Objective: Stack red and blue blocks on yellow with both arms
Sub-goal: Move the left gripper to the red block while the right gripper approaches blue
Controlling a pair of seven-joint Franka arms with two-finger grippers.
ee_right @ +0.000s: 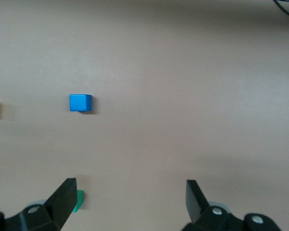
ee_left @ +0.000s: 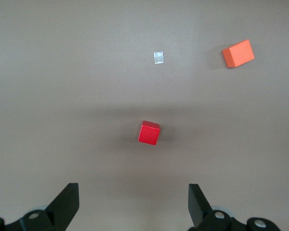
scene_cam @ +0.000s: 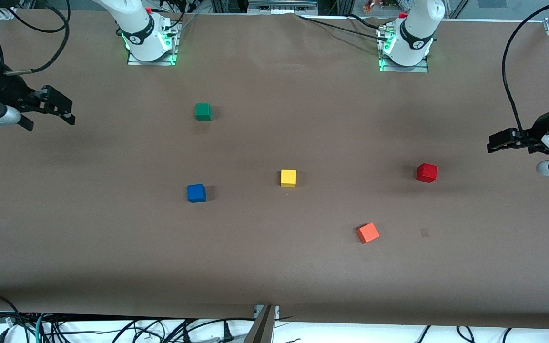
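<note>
The yellow cube (scene_cam: 288, 177) sits near the table's middle. The blue cube (scene_cam: 196, 193) lies beside it toward the right arm's end and shows in the right wrist view (ee_right: 80, 102). The red cube (scene_cam: 426, 172) lies toward the left arm's end and shows in the left wrist view (ee_left: 149, 133). My left gripper (scene_cam: 493, 143) is open and empty, up over the table's edge at the left arm's end, apart from the red cube. My right gripper (scene_cam: 67, 112) is open and empty, up over the right arm's end of the table, apart from the blue cube.
A green cube (scene_cam: 203, 112) lies farther from the front camera than the blue cube. An orange cube (scene_cam: 367, 233) lies nearer to the front camera than the red cube and shows in the left wrist view (ee_left: 238, 53). A small pale mark (scene_cam: 424, 232) lies on the brown table cover (scene_cam: 274, 267).
</note>
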